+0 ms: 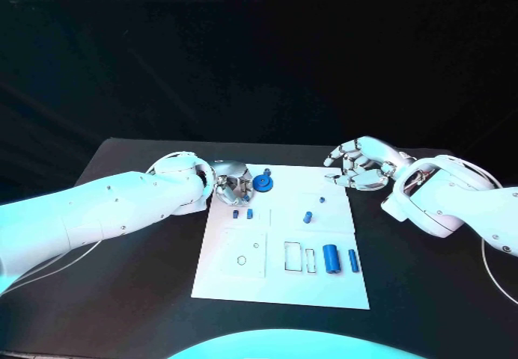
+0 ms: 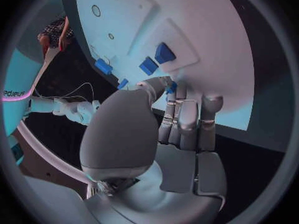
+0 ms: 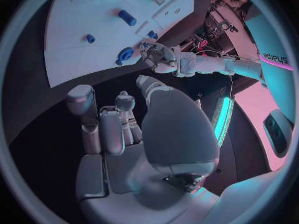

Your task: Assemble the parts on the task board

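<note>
The white task board [image 1: 283,288] lies in the middle of the black table. My left hand [image 1: 230,185] is at the board's far left corner and pinches a round blue part [image 1: 264,182] between thumb and fingertips [image 2: 172,95]; a sliver of that blue part [image 2: 171,87] shows there. My right hand [image 1: 361,166] hovers off the board's far right corner, fingers apart, holding nothing. Two small blue parts [image 1: 243,214] stand just in front of the left hand. More small blue parts [image 1: 308,218] lie mid-board. A thick blue cylinder [image 1: 330,259] and a thin blue pin [image 1: 353,260] lie near the right edge.
Rectangular recesses [image 1: 293,256] and a small oval hole [image 1: 241,260] mark the board's near half. Bare black table [image 1: 129,284] surrounds the board on both sides. The table's far edge [image 1: 270,143] runs just behind both hands.
</note>
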Tool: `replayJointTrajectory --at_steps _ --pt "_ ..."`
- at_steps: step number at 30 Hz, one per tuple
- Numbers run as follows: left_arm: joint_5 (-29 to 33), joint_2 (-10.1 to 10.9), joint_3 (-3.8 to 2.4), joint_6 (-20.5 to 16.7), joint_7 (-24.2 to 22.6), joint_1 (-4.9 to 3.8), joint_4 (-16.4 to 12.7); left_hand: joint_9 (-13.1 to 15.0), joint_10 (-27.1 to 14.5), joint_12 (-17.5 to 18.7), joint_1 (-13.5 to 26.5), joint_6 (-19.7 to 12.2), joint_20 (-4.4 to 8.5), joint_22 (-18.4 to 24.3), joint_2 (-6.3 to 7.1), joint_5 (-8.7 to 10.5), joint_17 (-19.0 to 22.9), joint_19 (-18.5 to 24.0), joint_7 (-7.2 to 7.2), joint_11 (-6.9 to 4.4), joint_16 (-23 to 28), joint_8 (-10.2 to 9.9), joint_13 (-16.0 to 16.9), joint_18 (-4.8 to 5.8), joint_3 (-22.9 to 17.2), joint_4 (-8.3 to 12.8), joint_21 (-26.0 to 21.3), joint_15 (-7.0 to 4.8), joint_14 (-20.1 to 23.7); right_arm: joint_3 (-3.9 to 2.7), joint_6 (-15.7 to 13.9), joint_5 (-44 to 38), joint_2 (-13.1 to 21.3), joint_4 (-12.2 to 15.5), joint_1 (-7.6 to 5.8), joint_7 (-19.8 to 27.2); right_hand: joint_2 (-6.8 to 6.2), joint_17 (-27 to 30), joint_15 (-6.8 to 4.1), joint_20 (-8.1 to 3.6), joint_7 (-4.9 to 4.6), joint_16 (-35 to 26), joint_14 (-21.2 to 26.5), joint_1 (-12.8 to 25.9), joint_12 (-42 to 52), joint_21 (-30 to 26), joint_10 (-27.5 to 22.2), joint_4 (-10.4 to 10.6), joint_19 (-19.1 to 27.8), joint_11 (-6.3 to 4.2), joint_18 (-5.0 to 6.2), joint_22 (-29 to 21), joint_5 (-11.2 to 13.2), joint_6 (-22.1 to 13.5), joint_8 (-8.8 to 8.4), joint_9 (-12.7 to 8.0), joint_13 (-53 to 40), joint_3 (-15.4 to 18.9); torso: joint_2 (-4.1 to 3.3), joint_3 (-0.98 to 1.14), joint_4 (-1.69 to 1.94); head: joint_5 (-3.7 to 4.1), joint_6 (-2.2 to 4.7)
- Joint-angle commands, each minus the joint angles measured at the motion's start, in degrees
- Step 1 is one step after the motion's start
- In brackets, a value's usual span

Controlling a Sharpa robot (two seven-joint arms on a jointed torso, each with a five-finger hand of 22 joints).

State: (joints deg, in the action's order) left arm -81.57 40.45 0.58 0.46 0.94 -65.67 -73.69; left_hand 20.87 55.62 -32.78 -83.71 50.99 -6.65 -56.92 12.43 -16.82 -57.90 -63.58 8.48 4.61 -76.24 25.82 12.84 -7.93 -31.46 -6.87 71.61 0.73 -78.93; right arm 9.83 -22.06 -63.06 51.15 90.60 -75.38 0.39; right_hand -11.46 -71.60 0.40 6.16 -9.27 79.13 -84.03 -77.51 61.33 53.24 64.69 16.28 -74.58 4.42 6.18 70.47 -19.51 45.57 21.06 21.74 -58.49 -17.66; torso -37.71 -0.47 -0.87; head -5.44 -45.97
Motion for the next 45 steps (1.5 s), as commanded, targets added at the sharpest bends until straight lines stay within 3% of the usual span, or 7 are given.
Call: replayJointTrajectory --at_steps 1,21,28,45 --pt "-0.13 -0.08 0.1 1.98 0.03 0.2 0.07 -0.08 0.46 0.31 0.67 0.52 0.1 -0.09 0.0 0.38 0.02 -0.42 -0.06 0.0 -0.37 -0.36 -0.1 0.54 0.08 0.22 0.39 -0.11 -0.46 -0.01 0.5 -0.19 0.0 0.08 0.03 0.47 -0.22 0.05 -0.41 -0.12 -0.02 -0.32 -0.91 0.41 -0.03 -0.2 0.06 0.0 0.36 -0.07 0.81 -0.05 -0.37 -0.34 0.4 -0.05 0.08 -0.46 0.02 0.02 0.02 0.02 -0.07" --pt "-0.35 -0.05 0.1 1.79 -0.06 0.23 0.28 -0.2 0.71 0.67 0.42 0.71 0.13 -0.35 -0.18 0.48 -0.01 -0.56 -0.05 -0.02 -0.41 -0.65 -0.21 0.58 -0.05 0.59 0.55 -0.17 -0.52 -0.01 0.51 -0.19 -0.01 -0.03 0.03 0.49 -0.26 0.11 -0.42 -0.14 -0.01 -0.42 -0.92 0.43 -0.12 -0.34 0.03 0.0 0.31 -0.08 0.81 -0.13 -0.38 -0.36 0.44 -0.09 0.21 -0.5 0.04 -0.01 0.01 0.0 0.01" --pt "-0.14 0.01 0.1 1.28 -0.27 0.23 0.36 -1.14 1.15 1.6 0.74 -1.14 0.02 -0.52 -0.03 0.51 0.13 -0.54 0.42 0.27 -0.47 -2.92 -0.48 0.61 -0.16 0.95 0.64 0.06 -0.53 -0.01 0.51 -0.19 0.0 -0.08 0.03 0.51 -0.26 0.11 -0.42 -0.14 -0.01 -0.42 -0.92 0.43 -0.12 -0.34 0.03 0.0 0.31 -0.08 0.81 -0.13 -0.38 -0.36 0.44 -0.09 0.21 -0.5 0.04 0.03 0.02 -0.04 0.09" --pt "0.14 0.05 0.1 1.07 -0.11 0.24 0.51 -1.49 1.31 1.9 0.95 -1.79 -0.07 -0.49 0.07 0.51 0.42 -0.47 0.64 0.4 -0.39 -3.78 -0.54 0.6 -0.16 1.0 0.62 0.17 -0.43 -0.01 0.07 -0.18 0.02 -0.12 0.04 0.69 -0.29 0.09 -0.43 -0.15 -0.01 -0.45 -0.95 0.46 -0.13 -0.43 0.04 0.0 0.28 -0.08 0.81 -0.18 -0.38 -0.39 0.46 -0.12 0.25 -0.52 0.03 0.02 -0.01 -0.05 0.05"
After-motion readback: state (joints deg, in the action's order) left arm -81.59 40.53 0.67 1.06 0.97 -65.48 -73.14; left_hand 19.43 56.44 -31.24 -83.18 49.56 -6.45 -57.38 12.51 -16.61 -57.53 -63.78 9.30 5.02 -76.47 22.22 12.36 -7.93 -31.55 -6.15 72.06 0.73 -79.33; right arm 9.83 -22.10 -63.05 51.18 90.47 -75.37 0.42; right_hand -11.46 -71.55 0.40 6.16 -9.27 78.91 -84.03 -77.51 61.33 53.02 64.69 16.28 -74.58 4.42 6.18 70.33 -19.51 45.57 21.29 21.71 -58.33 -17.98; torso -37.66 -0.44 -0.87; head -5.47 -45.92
